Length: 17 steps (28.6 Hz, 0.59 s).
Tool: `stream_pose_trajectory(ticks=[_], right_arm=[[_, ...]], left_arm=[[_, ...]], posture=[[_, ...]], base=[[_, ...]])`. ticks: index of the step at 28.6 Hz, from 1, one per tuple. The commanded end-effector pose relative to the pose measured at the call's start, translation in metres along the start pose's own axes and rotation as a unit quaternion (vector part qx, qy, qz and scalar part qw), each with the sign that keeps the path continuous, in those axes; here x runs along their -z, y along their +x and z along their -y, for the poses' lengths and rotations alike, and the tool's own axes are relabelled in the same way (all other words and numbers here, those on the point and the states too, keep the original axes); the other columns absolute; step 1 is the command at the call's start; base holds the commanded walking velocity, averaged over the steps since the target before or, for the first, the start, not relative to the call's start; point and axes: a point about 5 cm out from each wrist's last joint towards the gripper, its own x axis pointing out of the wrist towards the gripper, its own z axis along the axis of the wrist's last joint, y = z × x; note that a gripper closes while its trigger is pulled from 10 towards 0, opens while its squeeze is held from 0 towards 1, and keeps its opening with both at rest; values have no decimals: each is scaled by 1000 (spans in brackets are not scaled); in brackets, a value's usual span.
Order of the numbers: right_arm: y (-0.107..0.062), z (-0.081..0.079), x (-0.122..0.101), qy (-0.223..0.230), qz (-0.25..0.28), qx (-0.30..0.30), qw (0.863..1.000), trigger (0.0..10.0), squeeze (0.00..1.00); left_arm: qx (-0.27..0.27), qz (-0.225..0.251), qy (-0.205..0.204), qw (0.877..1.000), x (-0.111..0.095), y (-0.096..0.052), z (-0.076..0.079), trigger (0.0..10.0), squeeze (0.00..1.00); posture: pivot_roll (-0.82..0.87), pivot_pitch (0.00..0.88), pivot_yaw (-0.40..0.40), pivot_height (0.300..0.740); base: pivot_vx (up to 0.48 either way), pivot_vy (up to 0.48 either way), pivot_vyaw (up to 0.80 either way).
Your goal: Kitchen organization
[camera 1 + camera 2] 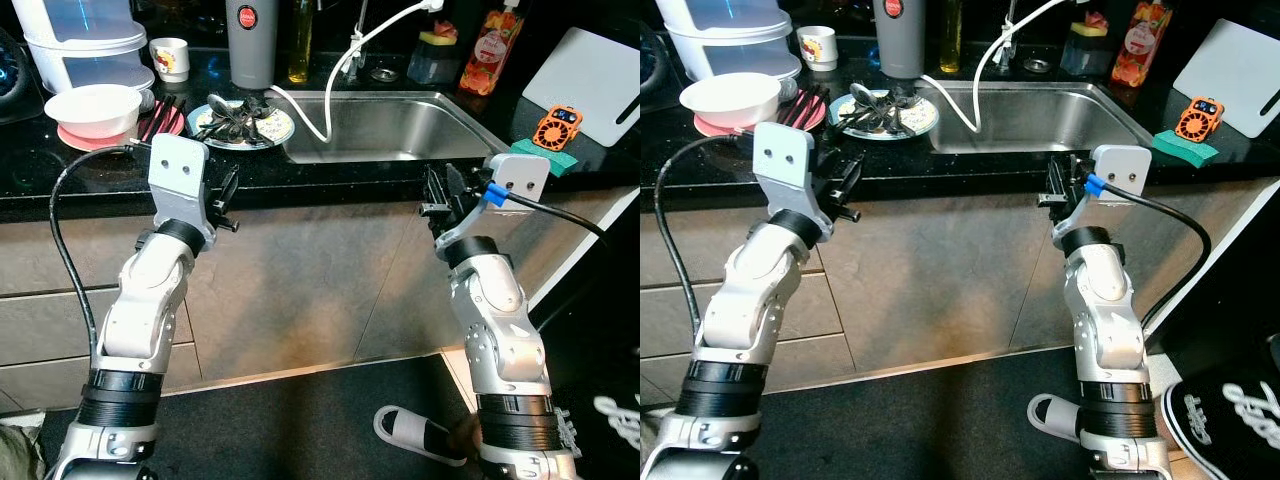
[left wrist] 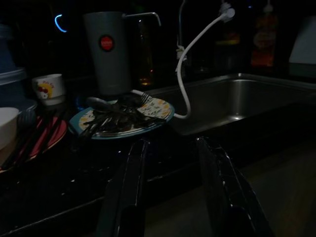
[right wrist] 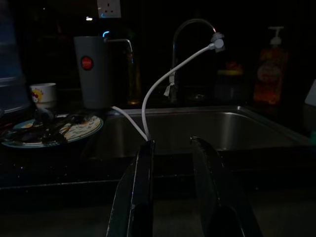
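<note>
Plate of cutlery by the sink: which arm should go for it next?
Left, probably. The left gripper hangs open at the counter edge just below the plate of cutlery, while the right gripper, also open, sits across the sink.

A grey-and-white slipper point(image 1: 415, 434) lies on the dark floor mat point(image 1: 300, 420) below the cabinet fronts point(image 1: 330, 290) — a person's black clothing with white lettering point(image 1: 1230, 420) is nearby.
</note>
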Motion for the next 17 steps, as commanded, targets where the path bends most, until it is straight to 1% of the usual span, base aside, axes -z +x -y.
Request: stream_pose_trajectory(ticks=[1,3,4,7,10,12,17], right_arm=[[1,4,-2,3,7,9,1000,10000,0],[1,6,-2,1,6,14,1000,10000,0],[1,11,-3,-1,9,23,1000,10000,0],[2,14,-5,-5,12,28,1000,10000,0],[0,17,-4,-9,15,34,999,10000,0],[-1,19,-5,-11,18,38,999,10000,0],[-4,20,-4,-18,18,37,999,10000,0]], left_arm=[[7,1,-2,1000,1,0,6,10000,0],[6,0,-1,1000,3,-1,7,10000,0],[3,4,4,1000,2,1,6,10000,0],[-5,7,9,1000,0,4,4,10000,0],[-33,17,30,999,-3,4,-4,10000,0],[-52,18,29,998,-4,3,-11,10000,0],[-67,17,33,997,-5,1,-18,10000,0]], posture=[[71,0,-53,740],[68,0,-52,740],[66,0,-53,740],[63,0,-51,740],[63,0,-51,740],[62,0,-48,740],[62,0,-49,740]], base=[[0,0,0],[0,0,0],[0,0,0],[0,0,0],[0,0,0],[0,0,0],[0,0,0]])
